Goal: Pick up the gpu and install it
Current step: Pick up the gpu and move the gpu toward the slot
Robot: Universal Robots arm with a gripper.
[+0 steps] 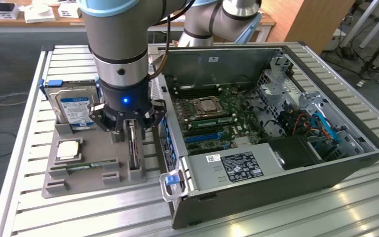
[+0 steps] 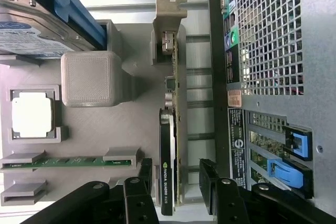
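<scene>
end effector (image 1: 129, 129) is hanging right over the gpu (image 1: 134, 153), which stands on its edge in a slot of the grey holder tray (image 1: 77, 185) on the counter (image 1: 25, 197), just beside the open pc case (image 1: 288, 163). in the wrist view its fingers (image 2: 145, 179) are spread wide, one on each side of the card, gap on both sides, so nothing gripped. hard drive (image 1: 73, 106), cpu (image 1: 68, 148) and ram stick (image 1: 84, 166) sit in the same tray.
</scene>
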